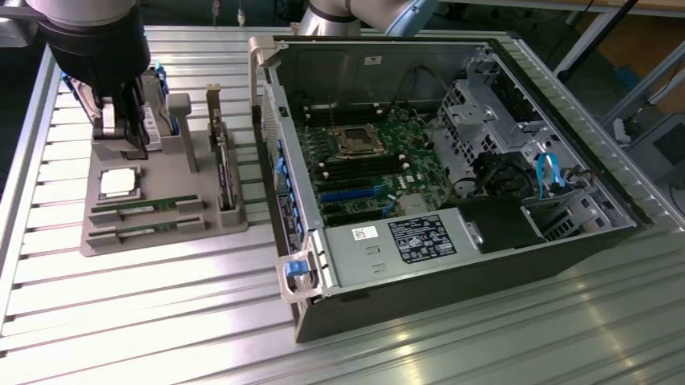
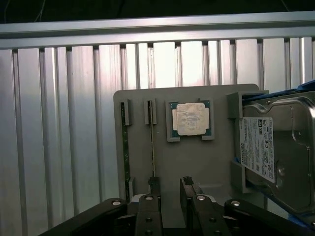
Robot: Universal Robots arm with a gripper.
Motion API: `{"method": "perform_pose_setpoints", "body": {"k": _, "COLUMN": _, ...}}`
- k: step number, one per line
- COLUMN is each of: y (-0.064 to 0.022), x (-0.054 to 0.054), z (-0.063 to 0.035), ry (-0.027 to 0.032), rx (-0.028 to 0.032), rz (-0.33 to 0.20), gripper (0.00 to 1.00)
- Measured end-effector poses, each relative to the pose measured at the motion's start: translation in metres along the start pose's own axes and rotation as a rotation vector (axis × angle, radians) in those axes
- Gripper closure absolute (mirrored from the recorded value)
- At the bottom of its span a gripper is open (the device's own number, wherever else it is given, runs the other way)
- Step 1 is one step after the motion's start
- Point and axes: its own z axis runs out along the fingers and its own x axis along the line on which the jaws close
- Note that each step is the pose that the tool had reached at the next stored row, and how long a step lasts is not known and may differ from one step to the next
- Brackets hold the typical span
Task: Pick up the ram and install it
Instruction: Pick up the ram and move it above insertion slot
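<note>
The hand (image 2: pixel 170 191) hangs over the grey tray (image 2: pixel 206 162), its fingers (image 2: pixel 153 189) parted with a clear gap between them and nothing held. In the wrist view one fingertip overlaps the end of the ram (image 2: pixel 152 142), which stands on edge in its slot beside the processor chip (image 2: pixel 189 119). A second ram stick (image 2: pixel 125 147) stands in the next slot, farther from the chip. A hard drive (image 2: pixel 275 152) stands on the chip's other side. The tray rests on the slatted aluminium desk (image 1: pixel 128 297), with an open computer case (image 1: pixel 450 160) at the exterior view's right.
</note>
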Motion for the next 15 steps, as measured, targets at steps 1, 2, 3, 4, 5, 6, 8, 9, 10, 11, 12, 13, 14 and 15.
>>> {"method": "perform_pose_setpoints", "body": {"k": 1, "y": 0.0, "x": 0.001, "z": 0.0, "ry": 0.0, "rx": 0.0, "rz": 0.0, "gripper": 0.7}}
{"method": "perform_pose_setpoints", "body": {"k": 2, "y": -0.0001, "x": 0.002, "z": 0.0, "ry": 0.0, "rx": 0.0, "rz": 0.0, "gripper": 0.7}}
{"method": "perform_pose_setpoints", "body": {"k": 3, "y": -0.0001, "x": 0.003, "z": 0.0, "ry": 0.0, "rx": 0.0, "rz": 0.0, "gripper": 0.7}}
{"method": "perform_pose_setpoints", "body": {"k": 4, "y": -0.0001, "x": 0.004, "z": 0.0, "ry": 0.0, "rx": 0.0, "rz": 0.0, "gripper": 0.7}}
{"method": "perform_pose_setpoints", "body": {"k": 5, "y": -0.0002, "x": 0.006, "z": 0.0001, "ry": 0.0, "rx": 0.0001, "rz": 0.0, "gripper": 0.7}}
{"method": "perform_pose_setpoints", "body": {"k": 6, "y": -0.0002, "x": 0.007, "z": 0.0001, "ry": 0.0, "rx": 0.0, "rz": 0.0, "gripper": 0.7}}
{"method": "perform_pose_setpoints", "body": {"k": 8, "y": -0.0003, "x": 0.009, "z": 0.0001, "ry": 0.0, "rx": 0.0, "rz": 0.0, "gripper": 0.7}}
{"method": "perform_pose_setpoints", "body": {"k": 9, "y": -0.0004, "x": 0.01, "z": 0.0001, "ry": 0.0, "rx": 0.0, "rz": 0.0, "gripper": 0.7}}
{"method": "perform_pose_setpoints", "body": {"k": 10, "y": -0.0004, "x": 0.011, "z": 0.0001, "ry": -0.0001, "rx": 0.0001, "rz": 0.0, "gripper": 0.7}}
{"method": "perform_pose_setpoints", "body": {"k": 11, "y": -0.0004, "x": 0.012, "z": 0.0001, "ry": 0.0, "rx": 0.0, "rz": 0.0, "gripper": 0.7}}
{"method": "perform_pose_setpoints", "body": {"k": 12, "y": -0.0004, "x": 0.013, "z": 0.0001, "ry": 0.0, "rx": 0.0, "rz": 0.0, "gripper": 0.7}}
{"method": "perform_pose_setpoints", "body": {"k": 13, "y": -0.0004, "x": 0.014, "z": 0.0001, "ry": 0.0, "rx": 0.0, "rz": 0.0, "gripper": 0.7}}
{"method": "perform_pose_setpoints", "body": {"k": 14, "y": -0.0005, "x": 0.014, "z": 0.0001, "ry": 0.0, "rx": 0.0, "rz": 0.0, "gripper": 0.7}}
{"method": "perform_pose_setpoints", "body": {"k": 15, "y": -0.0004, "x": 0.015, "z": 0.0001, "ry": 0.0, "rx": -0.0001, "rz": 0.0, "gripper": 0.7}}
